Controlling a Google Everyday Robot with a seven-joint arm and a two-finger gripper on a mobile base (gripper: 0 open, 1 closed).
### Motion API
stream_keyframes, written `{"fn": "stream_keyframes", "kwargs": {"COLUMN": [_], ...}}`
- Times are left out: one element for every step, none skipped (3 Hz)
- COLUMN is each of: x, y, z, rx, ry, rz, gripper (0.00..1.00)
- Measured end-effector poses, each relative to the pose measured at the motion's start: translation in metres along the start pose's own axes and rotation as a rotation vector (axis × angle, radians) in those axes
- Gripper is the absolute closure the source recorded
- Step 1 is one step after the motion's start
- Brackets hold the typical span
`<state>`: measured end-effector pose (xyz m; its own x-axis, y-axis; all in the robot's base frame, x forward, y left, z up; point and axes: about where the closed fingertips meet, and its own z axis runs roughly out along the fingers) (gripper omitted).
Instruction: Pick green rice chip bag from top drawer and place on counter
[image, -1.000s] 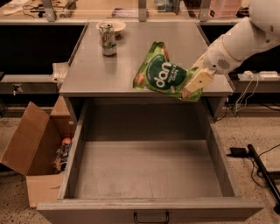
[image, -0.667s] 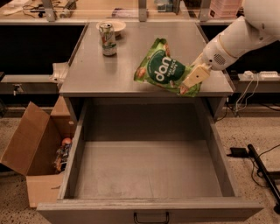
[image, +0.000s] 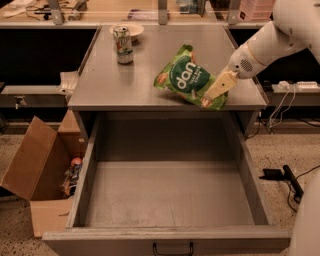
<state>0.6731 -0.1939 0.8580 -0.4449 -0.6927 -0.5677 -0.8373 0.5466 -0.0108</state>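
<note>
Since one second ago, the chip bag (image: 186, 76) and my end effector (image: 207, 99) have moved a little away from the front edge of the table (image: 110, 82), further over its surface. My end effector is now above the front right part of the table and is clenched on the lower right corner of the bag. One tan finger (image: 220, 86) lies across the foil. The bag is tilted, its round dark green logo facing up, and its lower corner is near the front edge of the table. I cannot tell if it touches the surface. Below, the drawer (image: 165, 200) stands open, with a small dark handle (image: 172, 248) on its front panel. A soda can (image: 122, 44) stands upright at the back left of the table, well apart from the bag, and a shallow dish (image: 131, 29) is just behind it. On the floor at the left is an open cardboard box (image: 30, 175).
</note>
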Motion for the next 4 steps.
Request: {"fn": "stream_keyframes", "kwargs": {"x": [-0.004,-0.017,-0.043,-0.07], "y": [-0.011,-0.022,-0.028,-0.026], "z": [0.009,0.009,-0.015,-0.044], "rx": [-0.013,-0.005,0.038,0.088], "ry": [-0.009,-0.057,-0.139,-0.206], "rz": [0.051,0.079,0.056,0.007], "gripper": [1.0,1.0,1.0,1.0]}}
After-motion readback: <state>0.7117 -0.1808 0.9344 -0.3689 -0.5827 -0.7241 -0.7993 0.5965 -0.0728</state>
